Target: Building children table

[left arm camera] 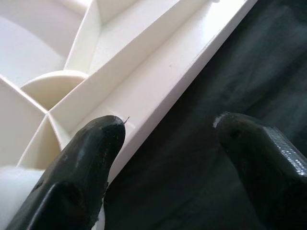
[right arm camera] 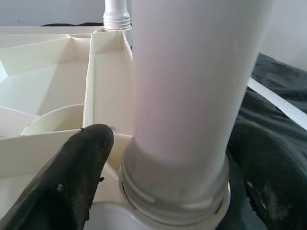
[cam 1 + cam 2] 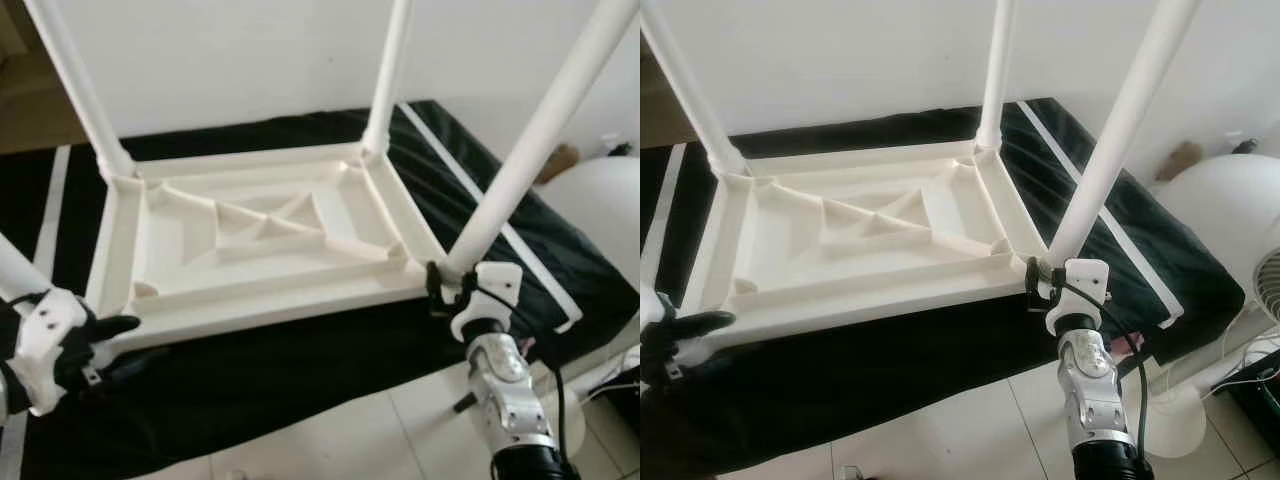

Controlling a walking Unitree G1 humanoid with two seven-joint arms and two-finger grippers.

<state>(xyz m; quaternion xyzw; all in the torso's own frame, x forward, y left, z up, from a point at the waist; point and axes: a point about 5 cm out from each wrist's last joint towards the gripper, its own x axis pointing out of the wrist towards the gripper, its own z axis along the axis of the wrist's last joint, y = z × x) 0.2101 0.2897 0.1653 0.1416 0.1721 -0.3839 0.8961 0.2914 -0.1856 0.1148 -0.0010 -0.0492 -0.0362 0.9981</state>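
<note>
Head views: upturned white plastic tabletop (image 3: pixel 260 235) lies on a black cloth (image 3: pixel 280 370); four white tube legs stand in their corners. My right gripper (image 3: pixel 440 283) is at the near-right white leg (image 3: pixel 520 170).

Left wrist: left gripper (image 1: pixel 168 139) fingers spread, straddling the tabletop's rim, holding nothing.

Right wrist: fingers close around the leg's base. I judge the leg is being seated; next, twist it home.

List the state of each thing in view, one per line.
Table top: upside down on the black cloth.
Near-right leg: upright in its corner socket.
Right tool: fingers either side of that leg's base.
Left tool: open at the near-left rim.
</note>
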